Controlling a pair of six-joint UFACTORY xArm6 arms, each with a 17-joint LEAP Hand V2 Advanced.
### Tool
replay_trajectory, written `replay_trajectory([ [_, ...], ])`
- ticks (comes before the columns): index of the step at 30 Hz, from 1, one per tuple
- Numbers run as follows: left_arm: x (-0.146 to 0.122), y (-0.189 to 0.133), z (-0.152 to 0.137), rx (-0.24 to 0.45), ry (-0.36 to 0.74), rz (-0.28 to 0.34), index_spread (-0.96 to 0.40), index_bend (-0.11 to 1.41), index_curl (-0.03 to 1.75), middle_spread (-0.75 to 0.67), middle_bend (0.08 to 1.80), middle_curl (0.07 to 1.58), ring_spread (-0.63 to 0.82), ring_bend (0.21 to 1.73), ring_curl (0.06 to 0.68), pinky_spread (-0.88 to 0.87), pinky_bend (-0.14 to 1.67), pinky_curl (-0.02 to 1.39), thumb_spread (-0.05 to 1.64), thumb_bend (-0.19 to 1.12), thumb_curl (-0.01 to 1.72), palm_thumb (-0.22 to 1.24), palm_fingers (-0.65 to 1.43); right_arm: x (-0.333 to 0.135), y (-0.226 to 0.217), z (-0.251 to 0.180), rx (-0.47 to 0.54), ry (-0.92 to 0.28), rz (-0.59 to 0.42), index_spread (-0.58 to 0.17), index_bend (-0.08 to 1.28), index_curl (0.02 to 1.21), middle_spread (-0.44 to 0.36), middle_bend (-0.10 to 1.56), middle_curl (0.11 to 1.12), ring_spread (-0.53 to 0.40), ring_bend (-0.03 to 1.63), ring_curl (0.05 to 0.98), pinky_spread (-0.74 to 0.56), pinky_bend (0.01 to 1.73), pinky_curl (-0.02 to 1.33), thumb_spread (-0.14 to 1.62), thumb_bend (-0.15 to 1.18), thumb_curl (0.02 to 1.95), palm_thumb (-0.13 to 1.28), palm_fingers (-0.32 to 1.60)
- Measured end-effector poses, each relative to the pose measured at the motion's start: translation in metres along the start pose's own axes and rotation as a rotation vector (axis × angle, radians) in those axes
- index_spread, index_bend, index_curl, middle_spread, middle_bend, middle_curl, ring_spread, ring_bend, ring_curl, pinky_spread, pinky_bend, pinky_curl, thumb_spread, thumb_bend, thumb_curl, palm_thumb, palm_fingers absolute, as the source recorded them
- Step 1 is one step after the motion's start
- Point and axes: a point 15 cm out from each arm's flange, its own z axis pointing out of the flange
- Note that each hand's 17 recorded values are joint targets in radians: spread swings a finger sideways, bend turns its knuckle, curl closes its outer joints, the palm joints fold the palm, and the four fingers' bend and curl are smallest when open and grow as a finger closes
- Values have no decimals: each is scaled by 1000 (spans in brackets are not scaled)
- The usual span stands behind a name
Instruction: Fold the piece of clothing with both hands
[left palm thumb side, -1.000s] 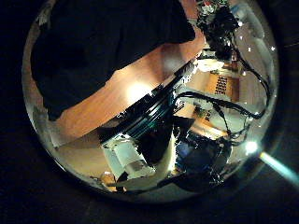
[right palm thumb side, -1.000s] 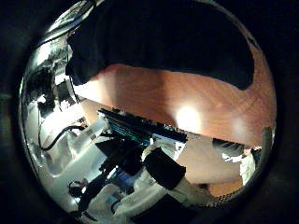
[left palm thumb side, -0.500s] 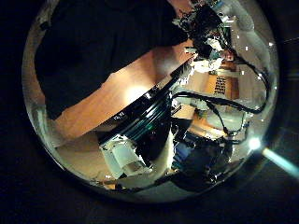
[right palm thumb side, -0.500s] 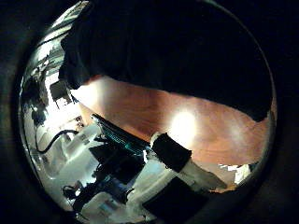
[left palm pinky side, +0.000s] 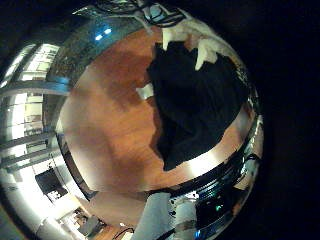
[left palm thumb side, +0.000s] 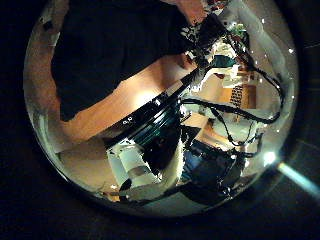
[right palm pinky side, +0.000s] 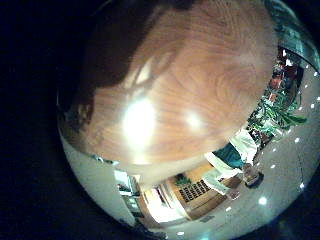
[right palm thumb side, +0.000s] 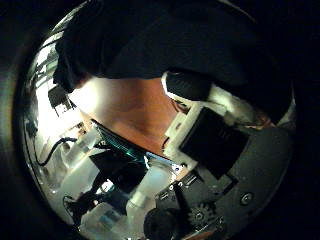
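The black garment lies spread on the wooden table, with a small white tag at one edge. The left little finger side palm view takes in the whole garment from above, and my left hand is down at it, its fingers on the edge. The left thumb side palm view shows the garment and my right hand at its far edge. In the right thumb side palm view, my right hand has a finger curled onto the garment's edge. The right little finger side palm view shows mostly bare table, close by.
The table's front edge runs below the garment in the left thumb side palm view. Room furniture and lights lie beyond the table. Bare wood lies beside the garment.
In the right thumb side palm view a finger has curled far in, reaching the garment's edge, and the garment has come closer. The left thumb side palm view has shifted a little.
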Motion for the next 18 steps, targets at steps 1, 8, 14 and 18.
replay_trajectory([
  [1,0,1,2,-6,0,0,-25,173,374,233,185,317,288,687,229,373,370,389,1067,-23,276,86,122,2,1,-2,6,1,7,-421,325,329,-214,688,545,-257,1040,437,-295,933,421,1057,-1,398,731,1303],
  [8,3,12,30,-74,14,7,-24,175,366,232,185,321,306,671,225,375,364,377,1064,-23,277,86,120,33,-6,-18,123,20,74,-432,791,575,-215,1022,711,-235,1220,544,-265,1191,559,1044,34,472,932,1275],
  [14,7,23,57,-128,28,15,-24,176,363,232,182,320,311,663,223,387,366,369,1065,-22,278,87,121,69,4,-28,232,35,154,-377,993,722,-193,1184,786,-224,1345,617,-229,1302,652,1101,26,515,982,1154],
  [18,11,23,76,-139,32,23,-24,176,362,232,182,319,319,660,222,389,367,365,1073,-22,277,90,122,86,13,-38,273,44,196,-349,1042,782,-176,1240,809,-219,1388,648,-207,1333,701,1146,9,533,983,1104],
])
